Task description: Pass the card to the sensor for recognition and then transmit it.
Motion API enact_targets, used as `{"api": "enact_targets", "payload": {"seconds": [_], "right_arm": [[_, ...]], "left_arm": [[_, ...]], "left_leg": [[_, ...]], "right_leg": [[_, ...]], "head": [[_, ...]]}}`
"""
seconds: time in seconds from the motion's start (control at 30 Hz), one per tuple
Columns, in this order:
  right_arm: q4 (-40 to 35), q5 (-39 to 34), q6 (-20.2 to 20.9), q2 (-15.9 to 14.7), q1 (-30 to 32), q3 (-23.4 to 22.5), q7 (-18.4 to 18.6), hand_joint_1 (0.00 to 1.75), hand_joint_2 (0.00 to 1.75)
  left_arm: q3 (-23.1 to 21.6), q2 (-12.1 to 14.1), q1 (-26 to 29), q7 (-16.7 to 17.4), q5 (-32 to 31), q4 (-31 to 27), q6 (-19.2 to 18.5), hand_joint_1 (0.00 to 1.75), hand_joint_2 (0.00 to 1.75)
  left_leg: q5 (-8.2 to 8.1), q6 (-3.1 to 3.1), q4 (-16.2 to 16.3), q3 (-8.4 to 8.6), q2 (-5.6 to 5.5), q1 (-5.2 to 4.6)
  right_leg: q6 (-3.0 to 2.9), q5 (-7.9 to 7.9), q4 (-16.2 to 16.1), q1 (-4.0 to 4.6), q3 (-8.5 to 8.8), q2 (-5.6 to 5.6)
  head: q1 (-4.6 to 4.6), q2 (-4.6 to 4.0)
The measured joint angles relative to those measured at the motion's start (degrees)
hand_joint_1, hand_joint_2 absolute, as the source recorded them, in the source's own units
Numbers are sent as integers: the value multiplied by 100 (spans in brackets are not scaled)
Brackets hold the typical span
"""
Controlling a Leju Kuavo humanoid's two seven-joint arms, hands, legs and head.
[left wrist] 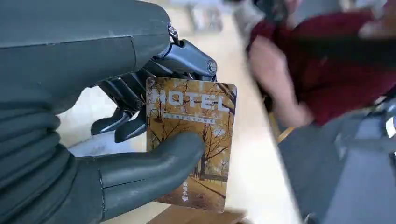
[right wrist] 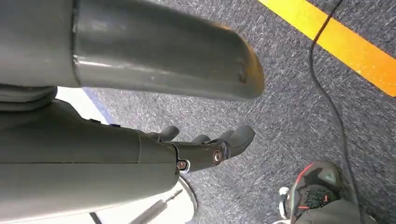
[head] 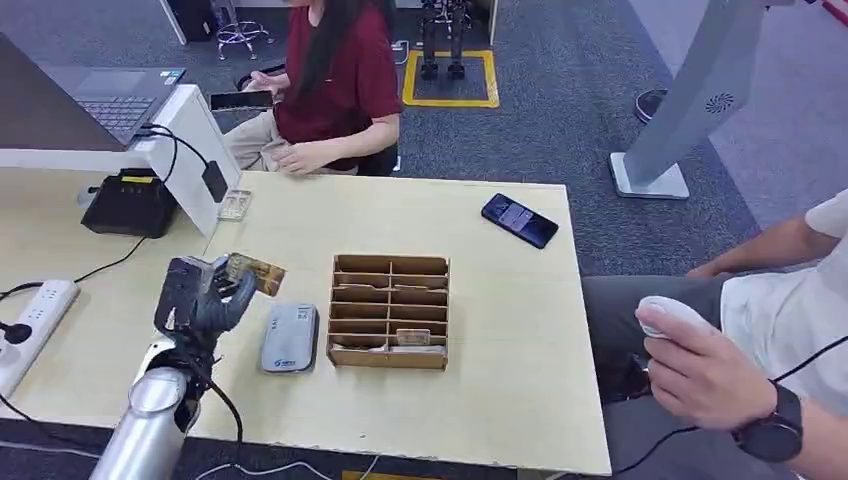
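The card [left wrist: 191, 144], printed with autumn trees and the word HOTEL, is pinched in the left hand [head: 200, 295]: the thick thumb presses across its face while the darker fingers back it from behind, as the left wrist view shows. In the head view the card [head: 256, 272] sticks out of the hand toward the robot's right, its long axis running roughly level and slightly tilted, raised above the surface [head: 500, 330] rather than lying on it.

The grey sensor pad [head: 289, 338] lies flat on the surface just beside the hand, nearer the robot and a little to the right of the card's free end, between the hand and the wooden divider box [head: 389, 311]. So the coming move is likely a short lowering toward the robot, bringing the card's face flat over the pad.

The right hand [right wrist: 205, 151] hangs over the carpet floor, fingers loosely extended, holding nothing, well apart from the pad; the left is plainly nearer.
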Motion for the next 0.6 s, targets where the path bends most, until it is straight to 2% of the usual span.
{"api": "enact_targets", "payload": {"seconds": [0.03, 0.07, 0.1, 0.13, 0.17, 0.23, 0.27, 0.33, 0.4, 0.6], "right_arm": [[0, 33, 9, 0, 10, 17, -30, 0, 0], [0, 74, 39, 0, 8, 37, -78, 0, 0], [0, 98, 79, 0, -5, 46, -118, 0, 0], [0, 101, 116, -2, -19, 52, -127, 0, 0], [0, 100, 136, -2, -29, 61, -127, 0, 0], [0, 101, 153, -4, -50, 83, -127, 0, 0], [0, 98, 153, -4, -56, 85, -125, 0, 0], [0, 98, 153, -7, -51, 92, -120, 0, 0], [0, 98, 155, -7, -37, 105, -118, 0, 0], [0, 98, 155, -7, -39, 131, -116, 0, 0]], "left_arm": [[22, 80, -99, -167, -405, -108, 468, 175, 175], [-2, 176, -286, -301, -1070, -122, 1032, 175, 175], [-40, 295, -521, -367, -1846, -115, 1481, 175, 175], [-88, 398, -753, -395, -2952, -93, 1825, 175, 175], [-132, 466, -998, -395, -3865, -71, 1885, 175, 175], [-214, 603, -1307, -386, -4949, 18, 1885, 175, 175], [-250, 619, -1400, -369, -5042, 66, 1890, 175, 175], [-324, 690, -1540, -332, -4650, 143, 1905, 175, 175], [-341, 750, -1668, -316, -4521, 197, 1912, 175, 175], [-411, 844, -1787, -270, -4504, 322, 1931, 175, 175]], "left_leg": [[5, 2, 1, -6, -1, 1], [11, -3, 2, -18, -1, 7], [20, -9, 3, -33, -1, 11], [25, -10, 3, -43, -1, 10], [29, -4, 2, -46, -5, 5], [30, -4, 2, -43, -8, -1], [31, -3, 2, -45, 2, 0], [32, -3, 3, -49, 20, 1], [33, -5, 3, -53, 24, 0], [34, -5, 3, -57, 24, 0]], "right_leg": [[-1, 1, 2, 1, -8, -1], [-4, 6, 3, 3, -19, -2], [-14, 15, 4, 5, -33, -2], [-12, 21, 4, 5, -42, -2], [-11, 22, 7, 5, -41, -7], [-11, 22, 12, 1, -42, -9], [-13, 28, 12, 2, -45, -3], [-17, 40, 12, 2, -58, 15], [-19, 42, 12, 1, -66, 21], [-19, 42, 12, 1, -70, 21]], "head": [[-2, 2], [4, 2], [0, 2], [2, 0], [-4, 2], [0, 0], [2, 0], [2, 0], [2, 0], [2, 2]]}}
